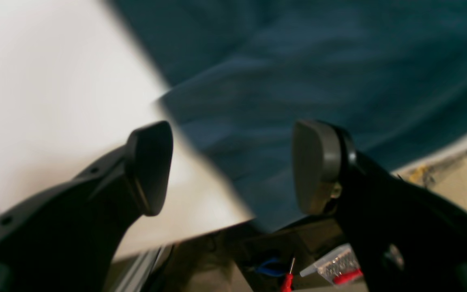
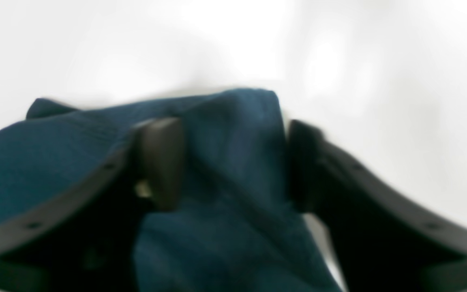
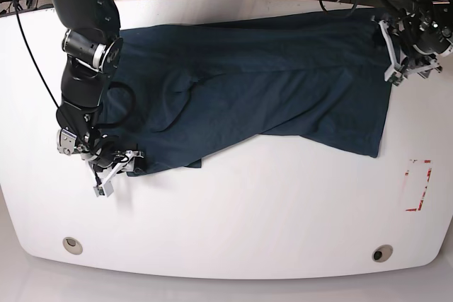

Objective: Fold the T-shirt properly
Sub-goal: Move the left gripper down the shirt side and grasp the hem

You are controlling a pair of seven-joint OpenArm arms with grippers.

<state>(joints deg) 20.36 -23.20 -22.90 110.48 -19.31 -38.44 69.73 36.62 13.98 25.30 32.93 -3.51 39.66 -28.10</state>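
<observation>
Two pads frame the left wrist view: the left pincer (image 1: 232, 166) stands wide apart with nothing between its fingers, hanging over the T-shirt (image 1: 318, 81) where the cloth's edge runs diagonally across the white worktop (image 1: 47, 81). The placing looks deliberate, since an open pincer poised above a hem is ready to come down on that edge. Beyond the worktop's rim some clutter shows, too blurred to name.

In the right wrist view, the right pincer (image 2: 235, 162) straddles a raised ridge of the T-shirt (image 2: 233, 170), with dark cloth bunched up between the two pads. The picture is smeared, so I cannot tell whether the jaws have pinched the fabric or merely bracket it. Bunching a fold like this gives the pads something thick to bite.

The base view shows the T-shirt (image 3: 248, 83) spread across the far half of the worktop (image 3: 248, 224), wrinkled and partly doubled over along its near side. The right pincer (image 3: 117, 167) sits at one near corner, the left pincer (image 3: 396, 51) at the opposite far edge. Holding opposite ends would let the arms carry the cloth together for a fold.
</observation>
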